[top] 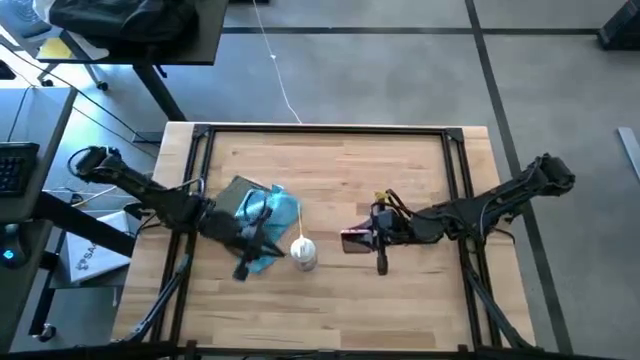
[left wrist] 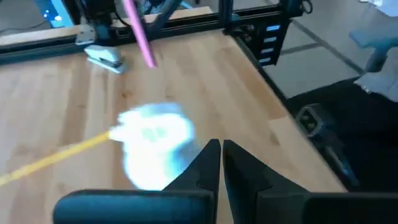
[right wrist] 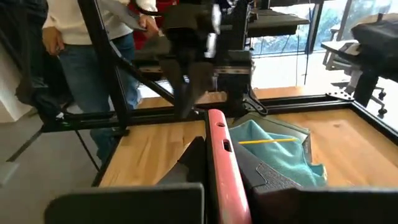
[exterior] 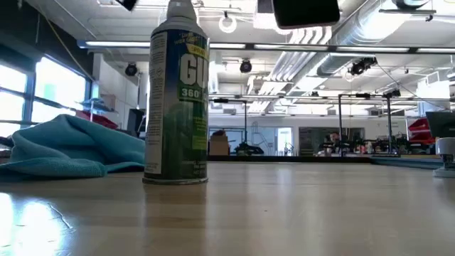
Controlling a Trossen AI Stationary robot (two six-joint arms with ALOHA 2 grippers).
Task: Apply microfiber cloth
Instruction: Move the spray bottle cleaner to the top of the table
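The microfiber cloth [top: 268, 222] lies crumpled on the left half of the wooden table [top: 330, 300], partly hidden under the left gripper [top: 243, 262], whose fingers [left wrist: 211, 163] are pressed together with nothing between them. Beneath the cloth an olive pouch [top: 233, 194] shows only a corner. A spray can [top: 303, 252] stands upright just beside the cloth, toward the table's middle. The right gripper [top: 382, 262], near the centre, pinches a flat pink object [right wrist: 221, 165] (its lower end cut off). The near edge and far edge lie open.

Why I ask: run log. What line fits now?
left gripper shut over microfiber cloth | right gripper shut on pink slab | spray can upright
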